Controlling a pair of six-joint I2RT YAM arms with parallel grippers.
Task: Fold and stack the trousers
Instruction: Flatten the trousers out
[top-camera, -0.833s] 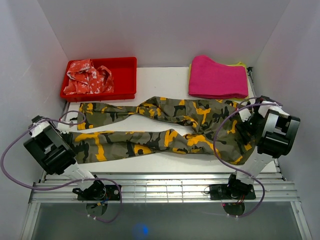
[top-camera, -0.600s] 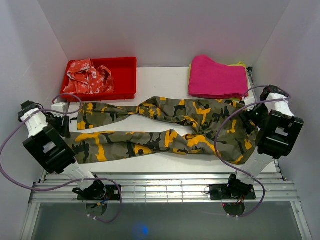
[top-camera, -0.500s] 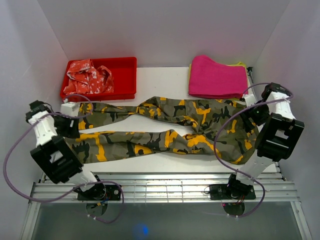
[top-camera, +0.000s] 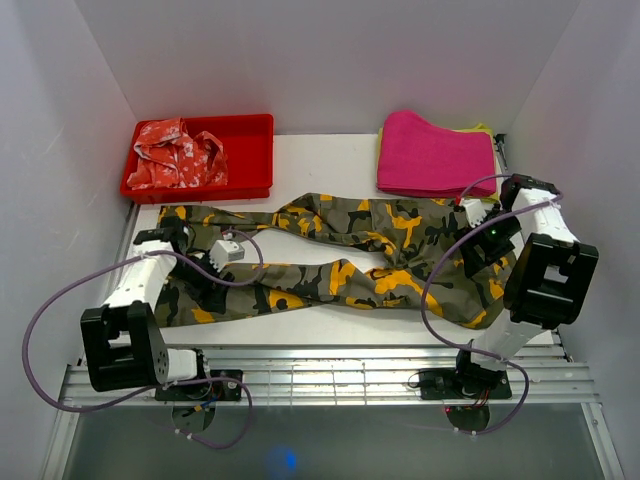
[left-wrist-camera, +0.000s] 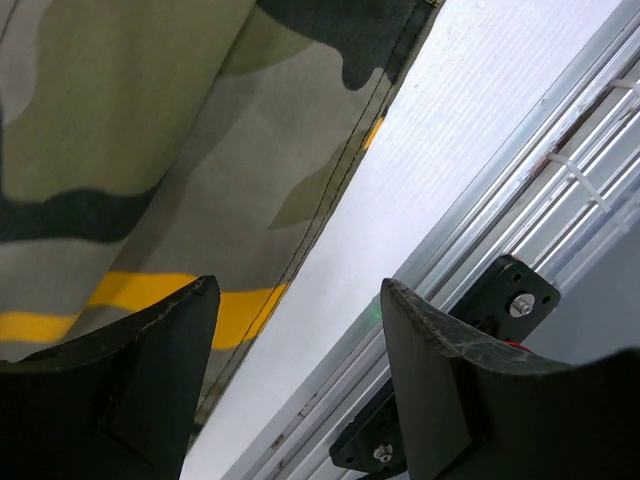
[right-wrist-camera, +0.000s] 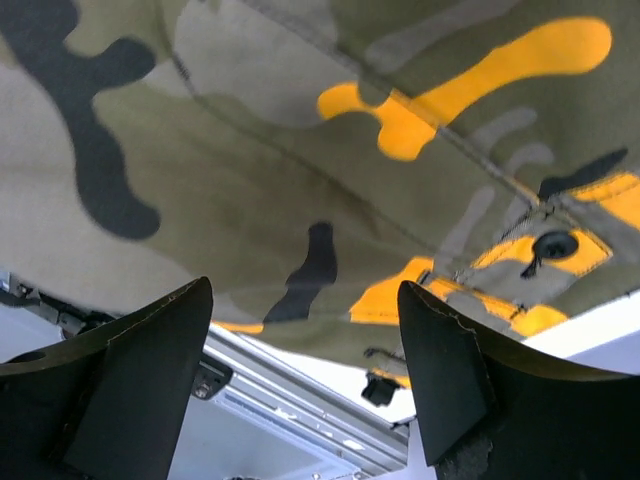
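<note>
The trousers (top-camera: 330, 255) lie at full length across the worktop (top-camera: 330, 160), waist to your right and the two legs running left in a narrow V. No fold has been made yet.

**Change noted:** Less than a second ago both tools were at the ends of the garment. Both have now moved further inward over it. The left tool (top-camera: 200, 285) has come from the cuff ends in over the near leg. The right tool (top-camera: 478, 250) has risen and drawn in slightly over the waist end. I judge this to be the approach for the first grasp, with folding about to begin and stacking still to come.

**Left arm:** The elbow is raised and the forearm is angled down over the near leg. In the wrist view the left tool (left-wrist-camera: 297, 290) is spread with nothing between its fingers. It sits over the hem of the trousers (left-wrist-camera: 150, 130), where cloth meets bare worktop, with the near rail (left-wrist-camera: 560, 190) just beyond.

**Right arm:** The arm is folded back towards the centre. The right tool (right-wrist-camera: 305, 290) is spread wide above the trousers (right-wrist-camera: 300, 150), near a buttoned pocket flap, and is pinching nothing.

**Surroundings:** The red tray (top-camera: 250, 150) holding a red-and-white garment (top-camera: 175, 155) and the pink folded cloth (top-camera: 435, 155) sit at the far side, untouched.
</note>
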